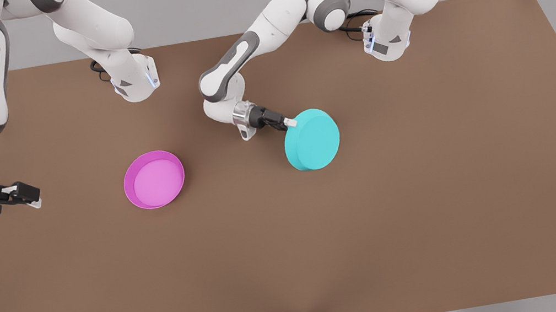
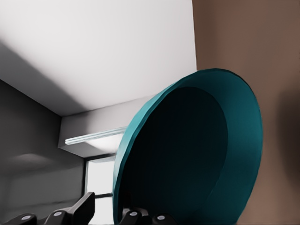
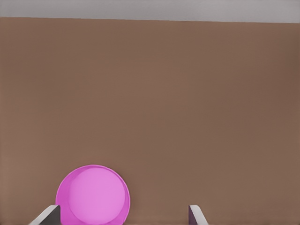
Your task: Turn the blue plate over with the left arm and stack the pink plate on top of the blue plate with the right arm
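the left arm's black two-finger gripper (image 1: 288, 121) is clamped on the rim of the round shallow cyan plastic blue plate (image 1: 312, 139), holding it tilted with its flat bottom facing up, off to the front view's right of the pink one; from the left wrist view you're looking into the plate's dark hollow side (image 2: 187, 154) right at the fingers (image 2: 84, 206). the round shallow magenta pink plate (image 1: 154, 179) sits rim up on the brown table (image 1: 430, 199), well apart from the blue one. the right arm's gripper (image 1: 30, 196) waits off to the front view's left of the pink plate, fingers spread and nothing between them, the plate (image 3: 93, 195) showing past its fingertips (image 3: 47, 216).
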